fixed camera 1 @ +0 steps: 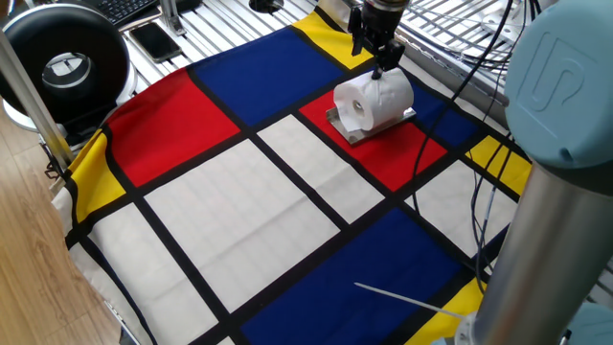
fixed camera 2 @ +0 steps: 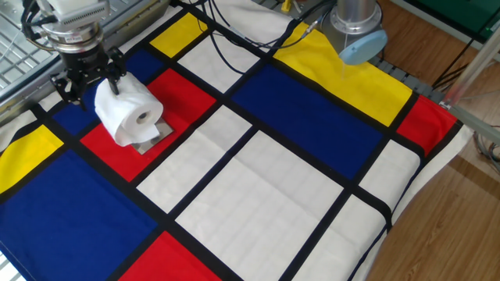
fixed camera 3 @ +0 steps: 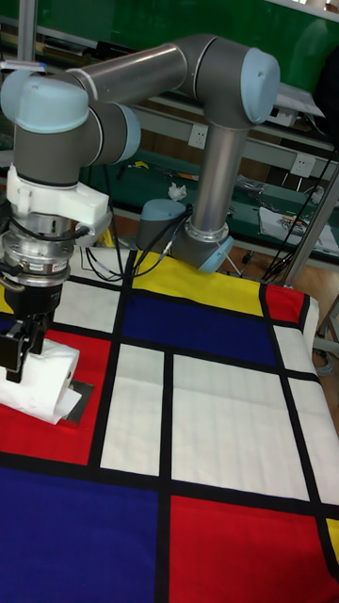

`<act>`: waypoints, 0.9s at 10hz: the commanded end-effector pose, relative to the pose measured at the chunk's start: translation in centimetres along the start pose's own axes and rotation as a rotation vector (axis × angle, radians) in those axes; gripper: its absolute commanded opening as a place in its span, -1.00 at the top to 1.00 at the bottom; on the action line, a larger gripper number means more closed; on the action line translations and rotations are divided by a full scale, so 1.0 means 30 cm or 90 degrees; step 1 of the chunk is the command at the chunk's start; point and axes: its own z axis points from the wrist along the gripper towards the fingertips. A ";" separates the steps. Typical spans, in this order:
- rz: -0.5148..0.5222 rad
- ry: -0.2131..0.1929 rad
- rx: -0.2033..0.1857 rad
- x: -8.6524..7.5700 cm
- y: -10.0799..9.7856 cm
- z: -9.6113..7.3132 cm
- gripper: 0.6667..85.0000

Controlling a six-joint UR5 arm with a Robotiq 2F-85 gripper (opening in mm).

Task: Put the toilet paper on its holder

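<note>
On the holder (fixed camera 1: pixel 351 131) sits the toilet paper (fixed camera 1: pixel 374 101) (gripper (fixed camera 2: pixel 87 80) open above)

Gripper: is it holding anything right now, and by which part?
Nothing. The gripper is open just above the toilet paper, which sits on the holder.

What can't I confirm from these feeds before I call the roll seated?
- Holder: one fixed view shows only a plate edge; the toilet paper hides the bar.
- Roll core: too small in the other fixed view to show any bar inside.
- Gripper: tall fixed view, fingers overlap the roll; contact unclear.
</note>
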 end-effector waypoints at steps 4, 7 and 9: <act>0.021 0.007 0.012 0.013 -0.015 -0.064 -0.47; 0.068 0.011 0.024 0.019 -0.031 -0.065 0.49; 0.106 0.010 0.035 0.020 -0.046 -0.065 0.98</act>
